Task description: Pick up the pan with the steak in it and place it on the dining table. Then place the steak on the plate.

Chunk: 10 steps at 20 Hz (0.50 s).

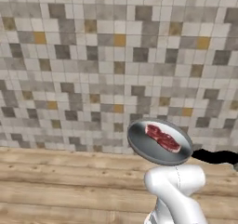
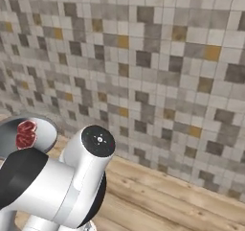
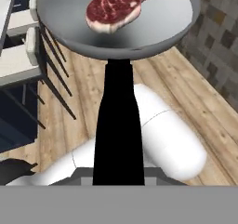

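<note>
The grey pan (image 1: pixel 159 143) hangs in the air in front of the tiled wall, tilted slightly, above my own white arm. The red marbled steak (image 1: pixel 162 137) lies inside it; in the hand view the steak (image 3: pixel 116 3) sits toward the pan's far side. The pan's long black handle (image 3: pixel 118 125) runs straight down to my gripper (image 3: pixel 118 180), which is shut on its end. From the right base the pan (image 2: pixel 28 134) shows at the left edge, partly behind my arm. A pale corner of the dining table (image 3: pixel 4 14) shows at the hand view's upper left. The plate is out of view.
A grey, white and ochre tiled wall (image 1: pixel 107 65) fills the background close ahead. Wooden floor (image 1: pixel 65 186) lies below. White chairs with thin dark legs (image 3: pixel 21 60) stand beside the table's navy base (image 3: pixel 14 125), to the left in the hand view.
</note>
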{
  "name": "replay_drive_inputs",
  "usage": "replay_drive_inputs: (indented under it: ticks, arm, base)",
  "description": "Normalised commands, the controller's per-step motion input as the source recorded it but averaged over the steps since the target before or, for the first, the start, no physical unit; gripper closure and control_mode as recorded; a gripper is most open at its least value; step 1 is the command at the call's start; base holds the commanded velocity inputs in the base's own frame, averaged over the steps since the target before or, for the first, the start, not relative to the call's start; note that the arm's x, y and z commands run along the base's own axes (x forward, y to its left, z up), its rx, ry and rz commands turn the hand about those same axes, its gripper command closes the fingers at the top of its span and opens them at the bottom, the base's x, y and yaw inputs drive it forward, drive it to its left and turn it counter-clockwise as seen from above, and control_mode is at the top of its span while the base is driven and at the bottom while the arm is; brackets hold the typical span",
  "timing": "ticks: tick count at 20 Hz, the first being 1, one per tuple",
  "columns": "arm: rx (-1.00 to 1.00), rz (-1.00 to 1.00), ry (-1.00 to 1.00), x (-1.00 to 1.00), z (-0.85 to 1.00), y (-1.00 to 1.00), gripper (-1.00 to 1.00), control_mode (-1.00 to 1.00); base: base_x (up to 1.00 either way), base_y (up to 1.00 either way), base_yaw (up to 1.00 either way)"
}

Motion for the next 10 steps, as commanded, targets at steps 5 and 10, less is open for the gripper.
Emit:
replay_drive_inputs:
  ticks: [5, 10]
  arm:
    - [0.0, 0.0, 0.0, 0.0, 0.0, 0.0, 1.0, 1.0]
    - [0.0, 0.0, 0.0, 0.0, 0.0, 0.0, 1.0, 1.0]
  base:
    - [-0.04, 0.0, 0.5]
    - [-0.06, 0.0, 0.5]
